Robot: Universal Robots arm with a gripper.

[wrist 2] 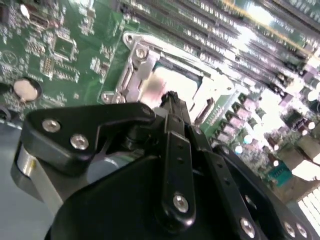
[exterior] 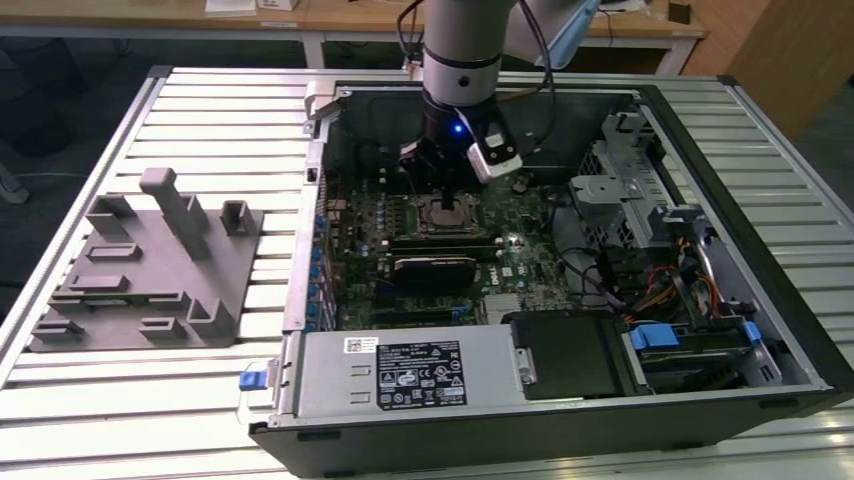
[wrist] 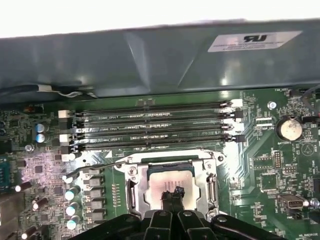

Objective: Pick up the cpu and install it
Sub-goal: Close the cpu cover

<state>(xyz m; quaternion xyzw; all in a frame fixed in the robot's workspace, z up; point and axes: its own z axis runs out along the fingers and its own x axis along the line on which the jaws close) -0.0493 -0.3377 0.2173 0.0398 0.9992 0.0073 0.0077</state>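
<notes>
Cpu: I see the cpu (wrist: 162, 181) lying flat in the socket frame (wrist: 132, 187) on the motherboard (wrist: 280, 165)
Gripper: my gripper (wrist: 172, 194) hovers at its top face, jaws clenched together on nothing
Handling: I judge it light, stiff, slick-topped and fragile underneath; take hold by opposite edges

Robotics lab or workshop: slatted metal workbench (exterior: 200, 100), opened computer case (exterior: 561, 440), grey fixture block (exterior: 147, 270), wooden desks (exterior: 347, 15) behind.
</notes>
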